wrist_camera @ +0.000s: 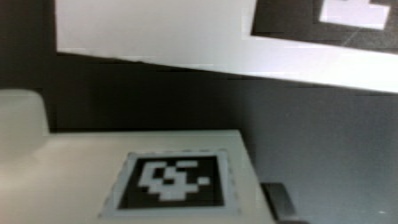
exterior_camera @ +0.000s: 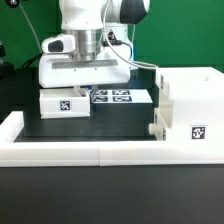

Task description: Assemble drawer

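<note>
One tray (exterior_camera: 62,103) sits under the gripper (exterior_camera: 84,68), left of the marker board (exterior_camera: 120,96); casing (exterior_camera: 190,115) far right. Jaw state: cannot tell.

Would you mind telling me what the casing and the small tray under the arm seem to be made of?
Casing: probably matte white plastic; smooth, uniform walls without grain or shine. Tray: seemingly the same white plastic, with a flat, likely printed black-and-white marker on its front.

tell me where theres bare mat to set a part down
Free: the dark mat between the small tray, the front border rail and the box casing. Crowded: under the tool around the marker board.
</note>
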Controlling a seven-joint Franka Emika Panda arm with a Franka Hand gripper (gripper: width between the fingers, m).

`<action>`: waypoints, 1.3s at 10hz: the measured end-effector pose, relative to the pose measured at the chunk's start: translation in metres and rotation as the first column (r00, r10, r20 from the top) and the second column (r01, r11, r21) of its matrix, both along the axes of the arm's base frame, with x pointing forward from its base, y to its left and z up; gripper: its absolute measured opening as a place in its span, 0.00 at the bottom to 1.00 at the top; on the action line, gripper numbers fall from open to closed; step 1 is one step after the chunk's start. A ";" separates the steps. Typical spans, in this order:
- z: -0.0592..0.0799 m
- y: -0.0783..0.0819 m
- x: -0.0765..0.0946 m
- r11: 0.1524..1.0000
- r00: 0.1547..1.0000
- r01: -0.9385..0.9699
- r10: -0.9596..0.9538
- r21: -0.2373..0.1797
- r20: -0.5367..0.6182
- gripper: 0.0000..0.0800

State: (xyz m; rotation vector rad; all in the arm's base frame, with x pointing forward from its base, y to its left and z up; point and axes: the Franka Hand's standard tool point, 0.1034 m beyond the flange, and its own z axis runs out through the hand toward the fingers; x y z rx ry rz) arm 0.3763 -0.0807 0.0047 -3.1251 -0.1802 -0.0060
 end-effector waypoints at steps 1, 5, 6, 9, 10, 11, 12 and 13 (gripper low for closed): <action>0.000 0.000 0.000 1.000 1.000 0.000 0.000 0.000 0.000 0.05; 0.024 0.013 0.025 0.974 0.974 -0.223 0.224 0.025 -0.019 0.06; 0.031 0.013 0.035 0.963 0.963 -0.268 0.268 0.029 -0.016 0.06; 0.038 0.020 0.048 0.949 0.949 -0.315 0.315 0.035 -0.010 0.06; 0.038 0.020 0.048 0.945 0.946 -0.324 0.325 0.036 -0.011 0.06; 0.038 0.020 0.048 0.943 0.944 -0.330 0.330 0.036 -0.010 0.06; 0.038 0.019 0.048 0.925 0.926 -0.377 0.378 0.036 -0.009 0.06; 0.038 0.019 0.048 0.879 0.880 -0.475 0.475 0.036 -0.004 0.06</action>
